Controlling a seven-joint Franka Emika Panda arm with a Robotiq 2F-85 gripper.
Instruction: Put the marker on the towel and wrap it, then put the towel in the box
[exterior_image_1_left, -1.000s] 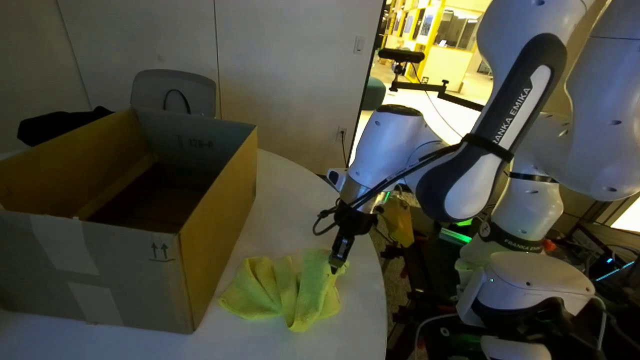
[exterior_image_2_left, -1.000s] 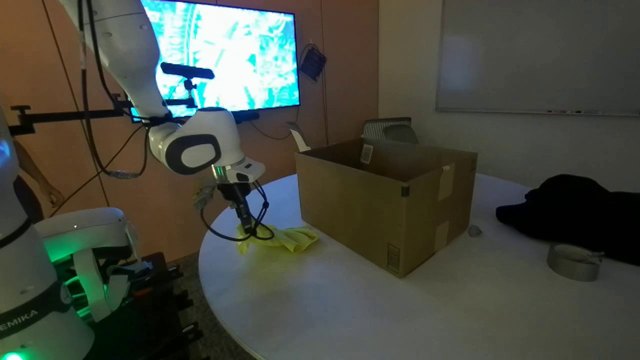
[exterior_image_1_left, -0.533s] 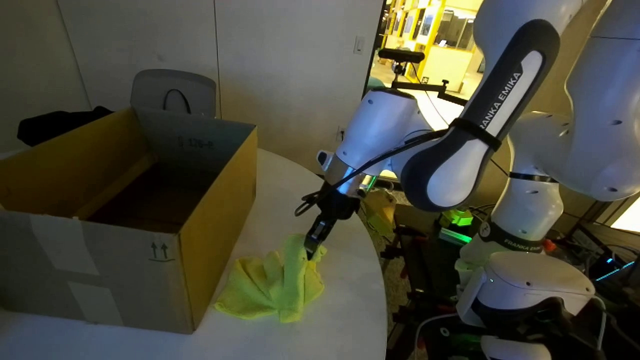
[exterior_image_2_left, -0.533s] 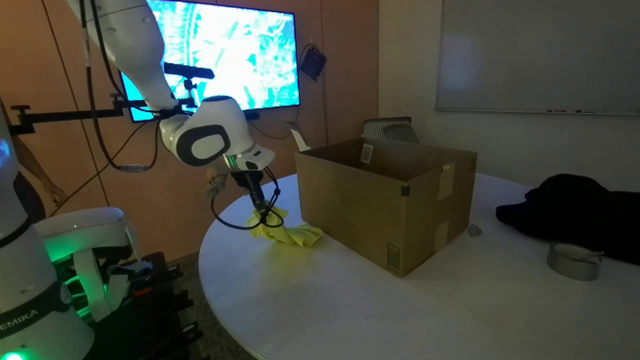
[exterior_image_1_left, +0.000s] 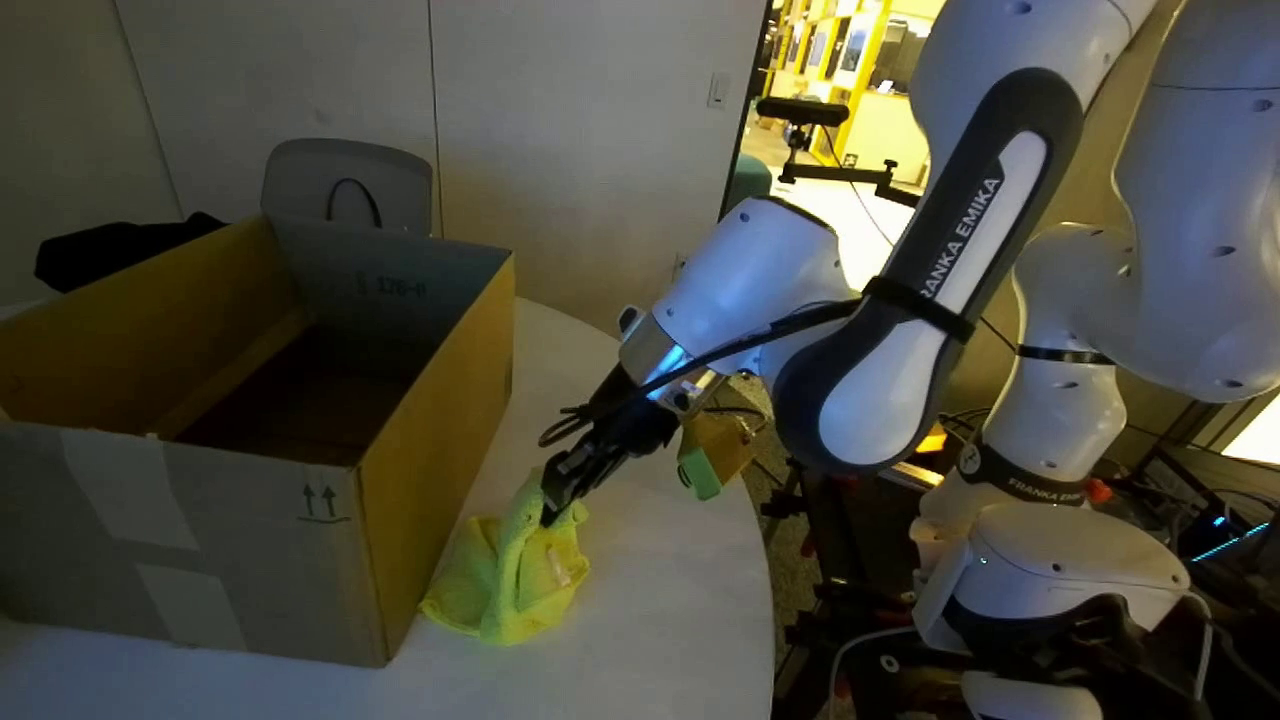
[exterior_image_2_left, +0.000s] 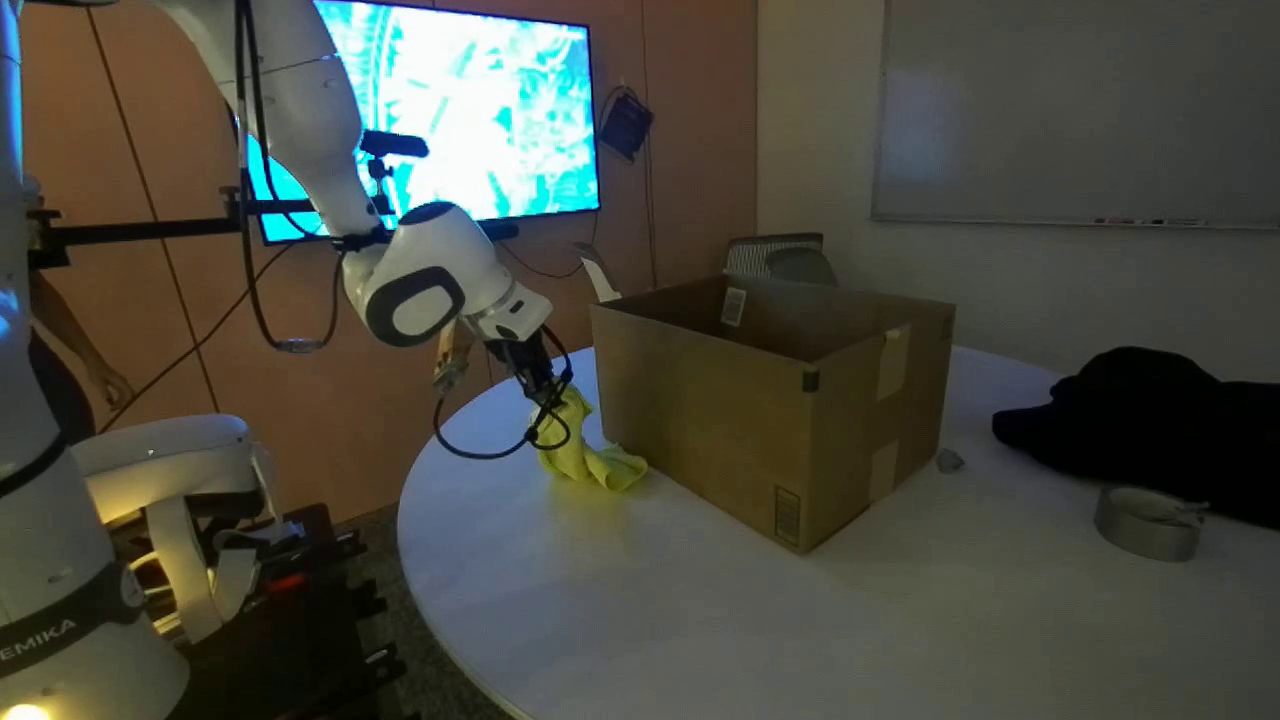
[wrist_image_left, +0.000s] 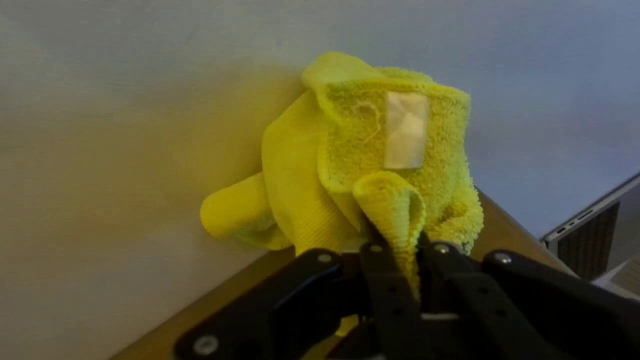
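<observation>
Beside the box (exterior_image_1_left: 290, 560), crumpled yellow towel (exterior_image_1_left: 512, 578).

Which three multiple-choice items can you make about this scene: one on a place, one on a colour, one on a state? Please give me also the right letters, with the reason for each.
1. Relative to the box, where is the towel?
A) inside it
B) outside, beside it
C) underneath it

2. What colour is the towel?
A) yellow
B) blue
C) red

3. How do the jaws stand?
A) wide open
B) shut, with nothing between them
C) shut on the towel

Right letters:
1: B, since both exterior views show the towel next to the box, outside it.
2: A, since every view shows yellow fabric.
3: C, since the wrist view shows a fold of the towel pinched between the jaws.
</observation>
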